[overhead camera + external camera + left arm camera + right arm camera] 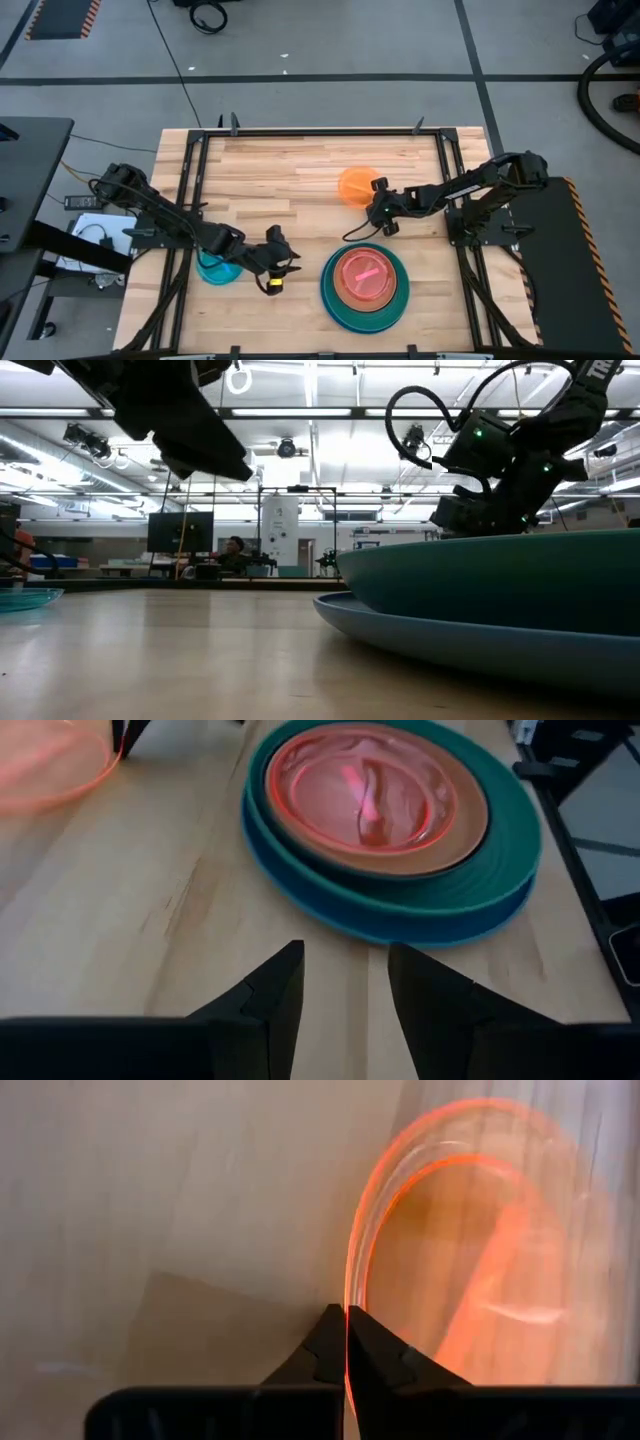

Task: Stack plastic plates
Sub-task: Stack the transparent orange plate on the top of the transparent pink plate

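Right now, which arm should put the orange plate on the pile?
The right arm, probably. Its claw is shut on the orange plate's rim, beside the stack. The left claw is open and empty.

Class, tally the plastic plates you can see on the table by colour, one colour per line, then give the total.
Orange plate: 1
Cyan plate: 1
Pink plate: 1
Tan-brown plate: 1
Teal plate: 1
Blue plate: 1
Total: 6

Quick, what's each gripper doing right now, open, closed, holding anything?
Left gripper: open, holding nothing, near the plate stack.
Right gripper: shut on the orange plate at its rim.
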Motion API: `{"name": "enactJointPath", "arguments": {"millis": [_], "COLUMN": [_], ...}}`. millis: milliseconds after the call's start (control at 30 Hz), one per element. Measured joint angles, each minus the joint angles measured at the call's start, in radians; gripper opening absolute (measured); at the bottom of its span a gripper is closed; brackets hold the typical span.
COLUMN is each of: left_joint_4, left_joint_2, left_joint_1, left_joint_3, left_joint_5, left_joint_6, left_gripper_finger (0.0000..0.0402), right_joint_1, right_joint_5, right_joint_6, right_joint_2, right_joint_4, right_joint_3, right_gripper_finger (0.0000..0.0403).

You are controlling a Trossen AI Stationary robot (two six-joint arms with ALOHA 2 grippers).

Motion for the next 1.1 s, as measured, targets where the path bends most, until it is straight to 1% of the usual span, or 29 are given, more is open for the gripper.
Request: {"name": "enactJointPath", "arguments": {"millis": [167,367,533,733,967,1100], "left_joint_4": [0.035,0.035,0.035,0.034,0.034,0.034], "left_joint_2": [0.0,0.0,0.0,0.0,0.0,0.0], "left_joint_1": [0.0,0.002,0.002,0.006,0.062,0.095], "left_joint_3": [0.0,0.0,0.0,0.0,0.0,0.0], "left_joint_5": [0.0,0.0,0.0,0.0,-0.014,-0.013], "left_joint_6": [0.104,0.212,0.312,0.435,0.487,0.487], "left_gripper_finger": [0.0156,0.0156,0.0156,0.0156,0.0156,0.0156], "right_joint_1": [0.04,0.097,0.164,0.285,0.46,0.551], "right_joint_5": [0.014,0.061,0.09,0.101,0.121,0.17], "right_joint_6": [0.021,0.111,0.242,0.434,0.489,0.501], "right_joint_2": [0.0,0.0,0.0,0.0,0.0,0.0], "right_joint_4": [-0.135,-0.308,-0.468,-0.656,-0.69,-0.681], "right_joint_3": [0.082,0.194,0.308,0.461,0.535,0.542], "right_gripper_finger": [0.0006,0.0006,0.0006,0.0006,0.0006,0.0007]}}
